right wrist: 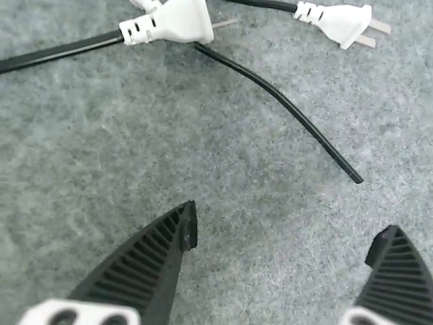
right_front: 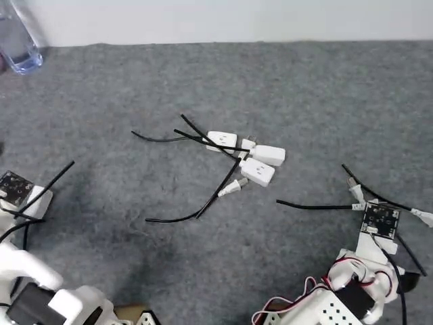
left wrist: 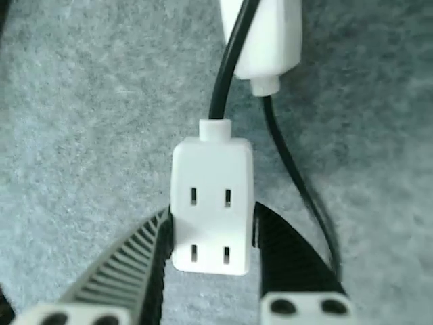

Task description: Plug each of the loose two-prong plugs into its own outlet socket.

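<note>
My left gripper (left wrist: 211,220) is shut on a white outlet socket (left wrist: 211,203), one finger on each side of the block, whose slots face the camera. Its black cord runs off past a second white piece (left wrist: 264,37). My right gripper (right wrist: 291,233) stands open over bare grey carpet. Two loose white two-prong plugs (right wrist: 169,20) (right wrist: 338,24) lie just beyond its fingers. From above, those plugs (right_front: 356,193) (right_front: 423,217) lie by the right arm. Three white outlet sockets (right_front: 222,141) (right_front: 268,155) (right_front: 258,171) and two more plugs lie mid-table.
Black cords (right_front: 203,203) cross the carpet around the middle cluster, and a cut cord end (right wrist: 357,179) lies beyond the right fingers. A clear bottle (right_front: 17,40) stands at the far left corner. Open carpet lies between the two arms.
</note>
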Controlling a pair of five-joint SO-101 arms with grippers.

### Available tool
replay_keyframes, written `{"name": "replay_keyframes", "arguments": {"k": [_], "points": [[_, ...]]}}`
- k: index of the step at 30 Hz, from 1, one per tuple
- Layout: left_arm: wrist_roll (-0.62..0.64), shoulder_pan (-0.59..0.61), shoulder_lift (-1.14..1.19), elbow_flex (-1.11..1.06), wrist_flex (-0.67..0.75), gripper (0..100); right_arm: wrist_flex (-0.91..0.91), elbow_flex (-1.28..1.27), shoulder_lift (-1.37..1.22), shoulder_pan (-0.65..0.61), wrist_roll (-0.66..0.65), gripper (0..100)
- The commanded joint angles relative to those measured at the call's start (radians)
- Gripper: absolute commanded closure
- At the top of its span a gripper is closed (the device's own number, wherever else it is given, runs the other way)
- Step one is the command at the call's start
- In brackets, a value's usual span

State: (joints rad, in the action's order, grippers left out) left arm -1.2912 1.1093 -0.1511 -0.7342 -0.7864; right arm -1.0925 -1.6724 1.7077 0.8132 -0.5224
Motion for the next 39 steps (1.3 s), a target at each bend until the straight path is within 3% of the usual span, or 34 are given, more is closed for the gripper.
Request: {"name": "replay_keyframes", "arguments": {"k": [1,6,15,18,21,23,27,31,34,39], "points": [[-0.003,0.008,-0.041,0.004,0.034,95,-0.01,-0.017,-0.002,-0.007,-0.009,62.3],[-0.008,0.04,-0.043,0.021,-0.006,70,-0.01,-0.017,-0.002,-0.007,-0.009,62.3],[-0.003,0.037,-0.044,0.062,-0.058,68,-0.01,-0.017,-0.002,-0.007,-0.009,62.3],[0.0,0.017,-0.089,0.165,-0.278,68,-0.004,-0.017,0.007,-0.015,-0.009,62.3],[0.008,-0.063,-0.173,0.236,-0.563,69,0.004,0.002,0.008,-0.128,-0.052,62.3],[0.066,-0.144,-0.226,0.219,-0.644,69,-0.036,0.055,0.008,-0.216,-0.098,62.3],[0.295,-0.308,-0.321,0.065,-0.546,69,-0.139,0.241,0.002,-0.34,-0.12,62.3],[0.588,-0.454,-0.419,-0.13,-0.324,69,-0.188,0.42,-0.002,-0.426,-0.267,62.3],[0.807,-0.555,-0.497,-0.278,-0.186,69,-0.179,0.496,-0.008,-0.475,-0.333,62.3],[1.046,-0.675,-0.629,-0.503,-0.008,69,-0.13,0.543,-0.154,-0.547,-0.371,62.3]]}}
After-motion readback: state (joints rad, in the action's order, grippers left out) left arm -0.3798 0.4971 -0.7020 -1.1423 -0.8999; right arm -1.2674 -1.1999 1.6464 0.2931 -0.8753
